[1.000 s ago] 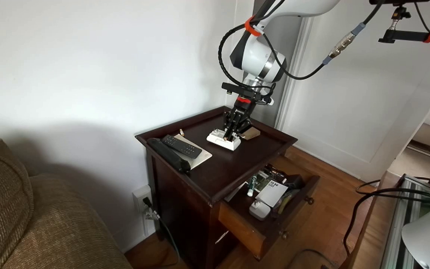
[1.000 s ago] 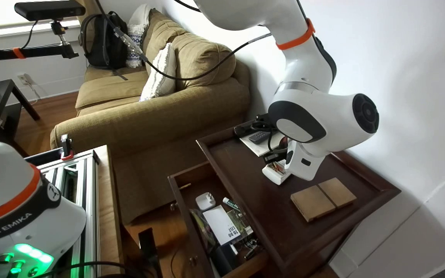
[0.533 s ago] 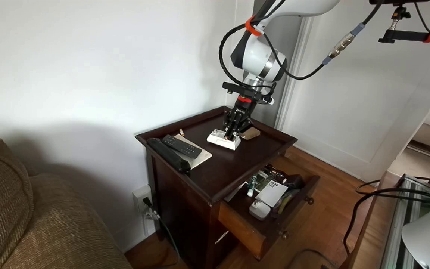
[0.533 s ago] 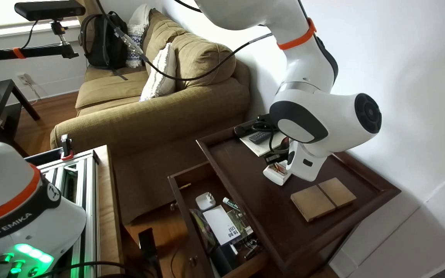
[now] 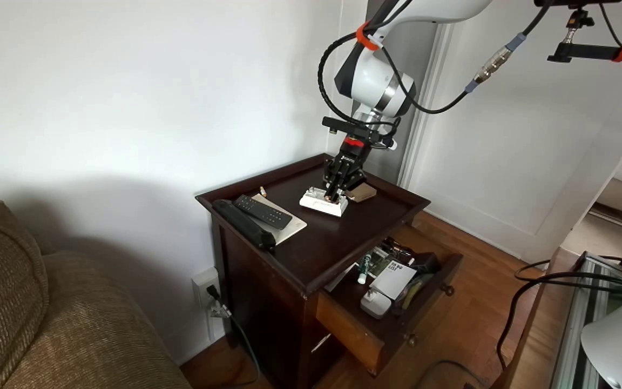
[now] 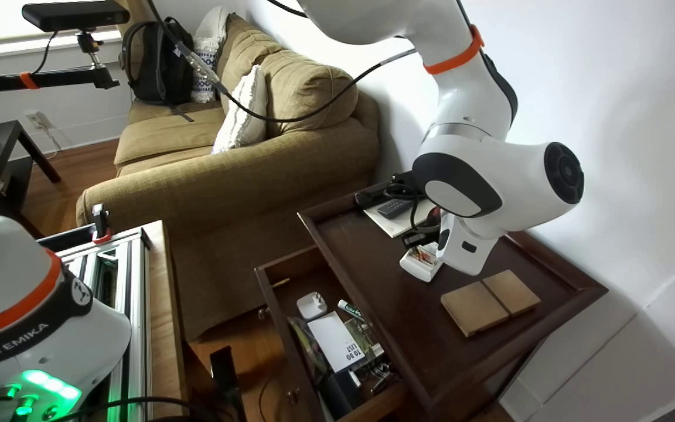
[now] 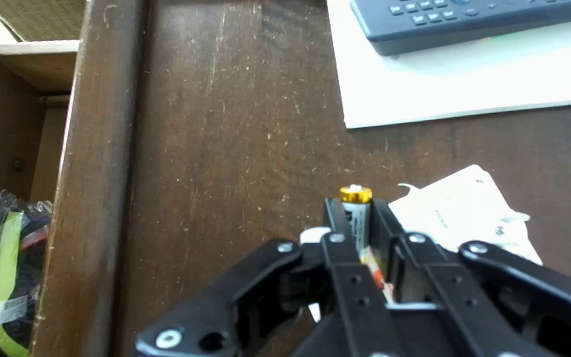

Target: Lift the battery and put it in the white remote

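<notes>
Arm (image 6: pixel 507 181) and gripper (image 7: pixel 359 213) have hardly moved in both exterior views since a second ago, and the white remote (image 5: pixel 319 204) seems to have stayed in place with them. Nearest in the wrist view, the battery (image 7: pixel 358 219) sits between the gripper's fingertips, its gold end showing just past them. Right below, on the cabinet (image 5: pixel 319 248), lies the white remote, something orange and red showing in its top; whether the battery touches it cannot be told. Both fingers are pinched on the battery. Near the white remote lies a brown notebook (image 6: pixel 472 305); farther off, a black remote (image 5: pixel 262 211) rests on a pale pad (image 5: pixel 292 231) beside a black case (image 5: pixel 243 224). Lower down, the pulled-out drawer (image 5: pixel 349 329) holds a white plug (image 5: pixel 376 304), a to-do list (image 5: pixel 393 279) and a green marker (image 5: pixel 364 267), with the sofa (image 6: pixel 226 176) well beyond
</notes>
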